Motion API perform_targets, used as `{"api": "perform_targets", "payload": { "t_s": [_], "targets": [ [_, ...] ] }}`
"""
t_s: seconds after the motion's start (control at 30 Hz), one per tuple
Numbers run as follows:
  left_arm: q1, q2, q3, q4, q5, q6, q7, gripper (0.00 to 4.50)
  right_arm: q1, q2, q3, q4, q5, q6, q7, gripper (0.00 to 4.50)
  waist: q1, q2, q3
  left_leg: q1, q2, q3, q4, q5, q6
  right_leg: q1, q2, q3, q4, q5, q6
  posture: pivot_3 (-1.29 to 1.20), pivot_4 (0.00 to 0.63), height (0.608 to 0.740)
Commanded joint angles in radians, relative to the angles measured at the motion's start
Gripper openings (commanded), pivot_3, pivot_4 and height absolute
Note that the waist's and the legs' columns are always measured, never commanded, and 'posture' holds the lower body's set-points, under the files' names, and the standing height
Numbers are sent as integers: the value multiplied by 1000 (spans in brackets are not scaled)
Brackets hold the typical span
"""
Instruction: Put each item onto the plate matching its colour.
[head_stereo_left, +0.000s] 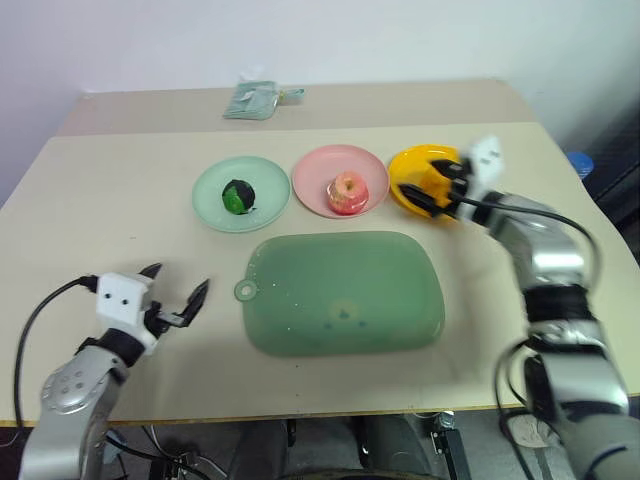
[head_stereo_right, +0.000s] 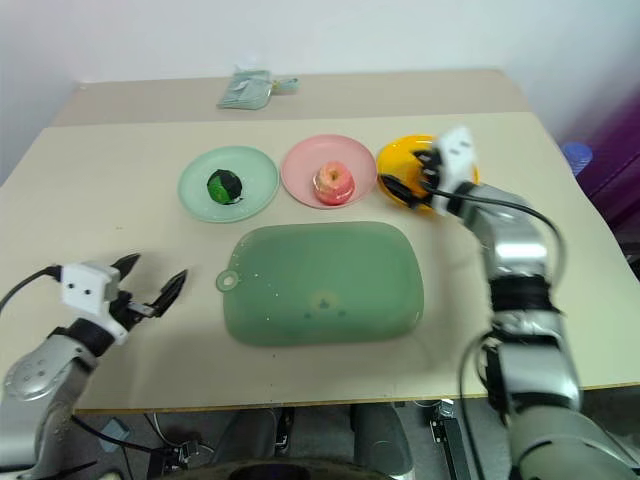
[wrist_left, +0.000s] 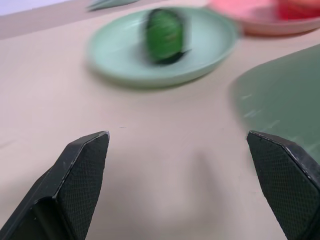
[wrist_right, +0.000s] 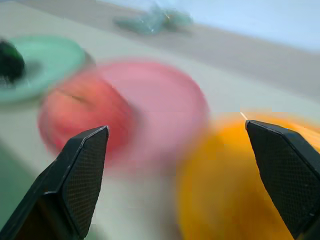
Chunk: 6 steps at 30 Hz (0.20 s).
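Three plates stood in a row on the table (head_stereo_left: 120, 200), beyond a large green cutting mat (head_stereo_left: 345, 290). The mint green plate (head_stereo_left: 212, 205) carried the dark green fruit (head_stereo_left: 237, 197), mottled with black patches; the pink plate (head_stereo_left: 315, 175) carried the pink-red apple (head_stereo_left: 347, 192), upright near its centre. Each sat on its own colour, as the task required.

The right end effector (head_stereo_left: 432, 190) hovered over the yellow plate (head_stereo_left: 410, 165) with its fingers apart. In the right wrist view a blurred orange-yellow mass (wrist_right: 235, 195) lay between the fingers, probably the lumpy fruit on its plate, though blur made fruit and plate hard to separate. The spread fingers suited a release just made there, so the sorting looked complete or nearly so.

The left end effector (head_stereo_left: 178, 300) was held low over bare table, well apart from the plates, its fingers spread wide and gripping nothing; it pointed toward the mint green plate.

A crumpled greenish packet (head_stereo_left: 255, 100) lay at the far edge.
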Motion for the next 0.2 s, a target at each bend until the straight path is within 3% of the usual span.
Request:
{"api": "perform_targets", "payload": {
  "t_s": [0.03,0.2],
  "targets": [
    [12,24,107,2,-30,-18,-7,4500,100,-88,-71,-113,78,59,104,4439,-2,0,0,1,0,0,0,0,0,1,0,0,0,0,0,0,150,740],
    [35,40,183,-2,-65,6,-19,4500,249,-174,-62,-176,81,99,185,4439,-8,0,0,3,2,1,0,0,0,3,3,1,1,0,0,0,150,740]
  ]
}}
